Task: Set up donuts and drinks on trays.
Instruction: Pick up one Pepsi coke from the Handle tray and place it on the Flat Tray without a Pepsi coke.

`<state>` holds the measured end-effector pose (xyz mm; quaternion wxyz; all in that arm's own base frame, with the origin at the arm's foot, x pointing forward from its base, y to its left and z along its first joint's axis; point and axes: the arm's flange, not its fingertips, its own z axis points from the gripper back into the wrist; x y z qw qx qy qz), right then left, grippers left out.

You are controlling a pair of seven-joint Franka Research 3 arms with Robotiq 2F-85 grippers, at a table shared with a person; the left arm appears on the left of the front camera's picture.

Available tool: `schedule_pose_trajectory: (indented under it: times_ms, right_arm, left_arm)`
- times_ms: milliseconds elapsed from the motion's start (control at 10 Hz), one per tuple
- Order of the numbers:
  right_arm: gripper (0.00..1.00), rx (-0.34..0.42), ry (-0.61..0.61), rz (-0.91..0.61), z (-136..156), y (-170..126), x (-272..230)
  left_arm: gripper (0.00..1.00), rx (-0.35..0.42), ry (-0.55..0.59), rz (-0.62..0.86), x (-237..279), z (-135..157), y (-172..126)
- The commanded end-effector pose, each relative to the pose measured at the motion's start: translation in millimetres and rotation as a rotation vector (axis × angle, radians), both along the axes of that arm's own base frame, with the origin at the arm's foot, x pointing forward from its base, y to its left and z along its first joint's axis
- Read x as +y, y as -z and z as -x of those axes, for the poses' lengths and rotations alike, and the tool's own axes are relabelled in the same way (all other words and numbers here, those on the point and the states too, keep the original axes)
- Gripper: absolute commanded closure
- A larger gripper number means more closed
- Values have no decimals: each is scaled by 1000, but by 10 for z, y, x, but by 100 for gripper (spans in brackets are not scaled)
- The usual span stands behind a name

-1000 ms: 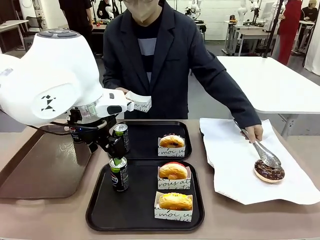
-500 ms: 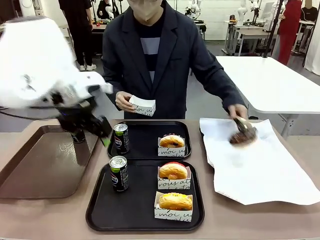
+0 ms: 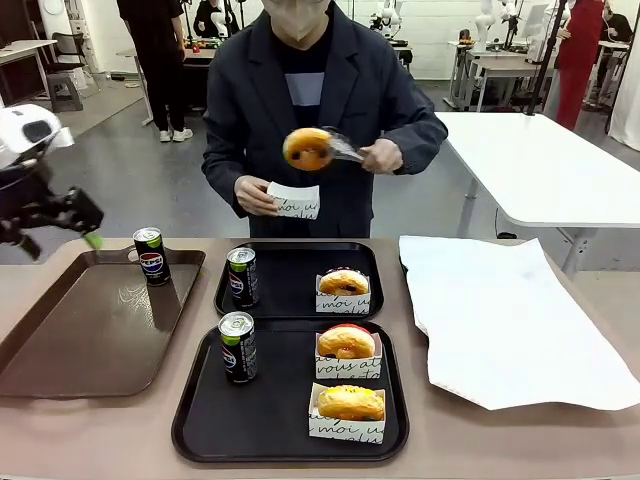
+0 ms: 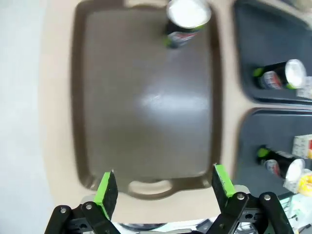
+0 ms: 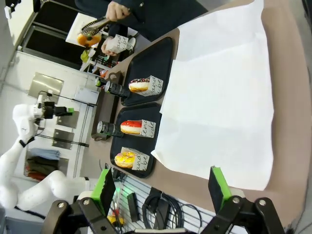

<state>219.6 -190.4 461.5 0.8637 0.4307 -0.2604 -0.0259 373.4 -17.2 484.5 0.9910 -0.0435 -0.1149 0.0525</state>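
Three cans, three sleeved donuts on two black trays, and one donut in the person's tongs

Front view: near tray point(image 3: 200, 425) carries one can point(image 3: 237, 347) and two donuts in paper sleeves point(image 3: 347, 348); far tray point(image 3: 300, 262) has a can point(image 3: 241, 276) and one sleeved donut point(image 3: 344, 290); a third can point(image 3: 151, 256) stands on the brown tray point(image 3: 90, 330). A person holds a donut point(image 3: 307, 148) in tongs above an empty sleeve point(image 3: 295, 201). Left gripper point(image 3: 60, 225) hangs empty at the left edge. Left wrist view: its jaws stand wide apart, nothing between them, over the brown tray; the can looks stiff, light and smooth, best pinched at mid-body. Right wrist view: right gripper point(image 5: 161, 187) is also spread and empty, beside the white paper point(image 5: 219, 97); the donuts point(image 5: 139, 85) look soft and the glaze fragile, so I would take them by the sleeve sides
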Motion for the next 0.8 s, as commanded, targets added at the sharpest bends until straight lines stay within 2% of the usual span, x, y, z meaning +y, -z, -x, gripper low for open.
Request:
schedule_pose_trajectory:
  times_ms: [0,200,300,700]
  right_arm:
    - [0,-10,-9,-6,-10,27,-14]
    - [0,-10,-9,-6,-10,27,-14]
    - [0,-10,-9,-6,-10,27,-14]
    - [0,-10,-9,-6,-10,27,-14]
  left_arm:
    - [0,52,-19,-25,175,73,104]
    - [0,-16,-2,-23,102,239,-16]
    - [0,45,-34,-24,230,62,131]
    - [0,45,-34,-24,230,62,131]
